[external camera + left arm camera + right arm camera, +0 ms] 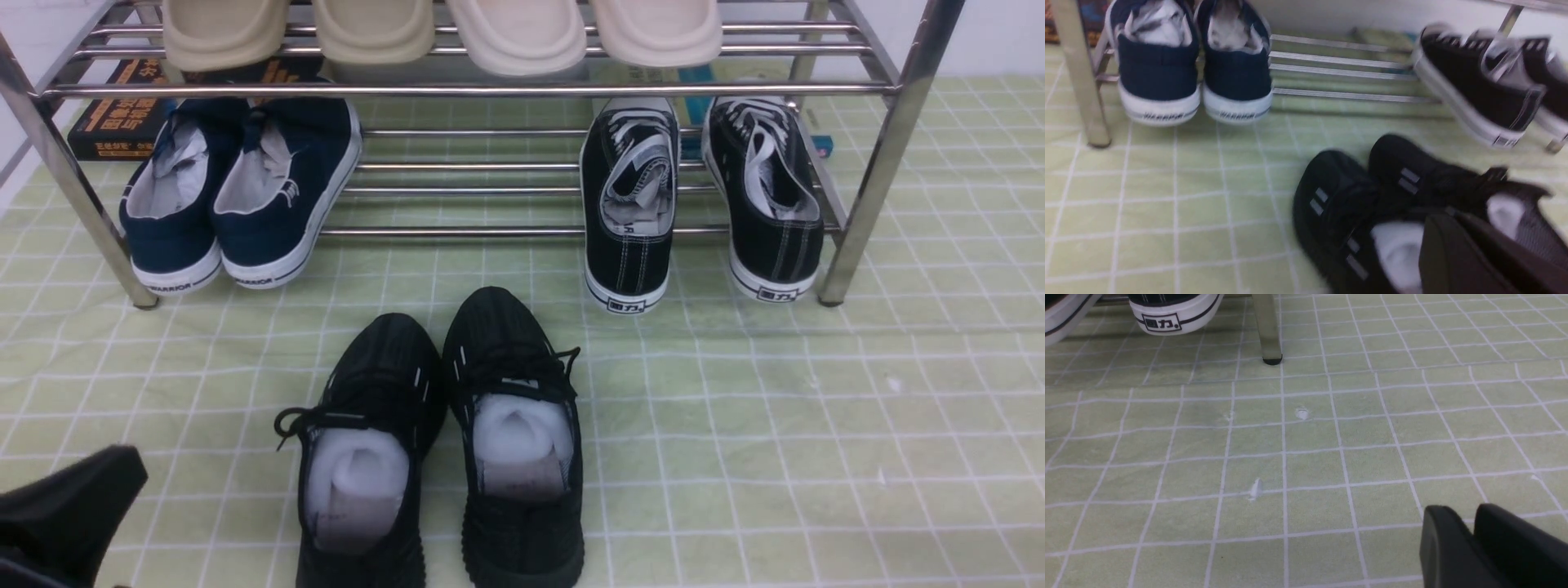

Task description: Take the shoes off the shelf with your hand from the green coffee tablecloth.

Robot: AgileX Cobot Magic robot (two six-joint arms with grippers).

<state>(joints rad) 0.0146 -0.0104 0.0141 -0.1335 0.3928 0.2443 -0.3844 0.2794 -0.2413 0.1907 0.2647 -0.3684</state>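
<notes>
Front view: the black knit sneakers [441,445] stand side by side, touching, on the green grid tablecloth [775,425] in front of the chrome shoe rack [869,188], off its rails, toes pointing toward it. White paper stuffing [522,445] fills both of them. On the rack's lower tier, the navy slip-ons [245,188] sit at my left end and the black canvas sneakers with white soles [702,196] at my right end, their heels hanging over the front rail. The rails between the two pairs are bare. Beige slippers [441,33] lie along the upper tier, and a dark book [122,114] rests behind the navy pair.

My left hand [61,514] shows only as a dark shape in the near left corner, beside the left knit sneaker but apart from it. In the left wrist view, which is blurred, one dark finger [1453,253] lies in front of the knit pair's heels; my left hand is closed and empty.

My right hand [1474,547] hangs over bare cloth in the right wrist view, near the rack's leg [1267,330] and a canvas sneaker heel. Its two fingers stand close together with a narrow slit between them, holding nothing.
</notes>
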